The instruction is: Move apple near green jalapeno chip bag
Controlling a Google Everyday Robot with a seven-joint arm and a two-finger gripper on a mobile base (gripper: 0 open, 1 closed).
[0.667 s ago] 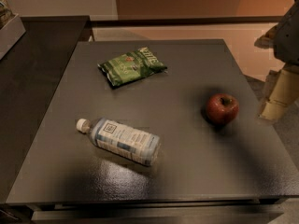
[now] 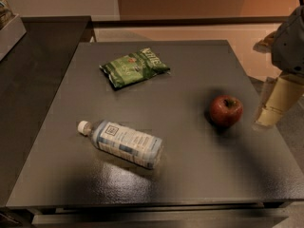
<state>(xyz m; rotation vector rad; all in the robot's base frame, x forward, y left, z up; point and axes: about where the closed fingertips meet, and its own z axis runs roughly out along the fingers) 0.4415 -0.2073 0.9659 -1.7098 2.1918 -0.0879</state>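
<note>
The dark-red apple (image 2: pixel 226 110) stands on the right part of the dark table (image 2: pixel 190 175), stem up. The green jalapeno chip bag (image 2: pixel 134 68) lies flat at the table's back, left of centre, well apart from the apple. My gripper (image 2: pixel 274 102) hangs at the right edge of the view, just right of the apple and over the table's right edge, not touching the apple. It holds nothing that I can see.
A clear water bottle (image 2: pixel 123 143) with a white cap lies on its side at the front left of the table. A dark counter (image 2: pixel 33 70) adjoins the table on the left. A low wall runs behind.
My gripper has shifted slightly down and left, towards the apple. The apple, bag and bottle have not moved.
</note>
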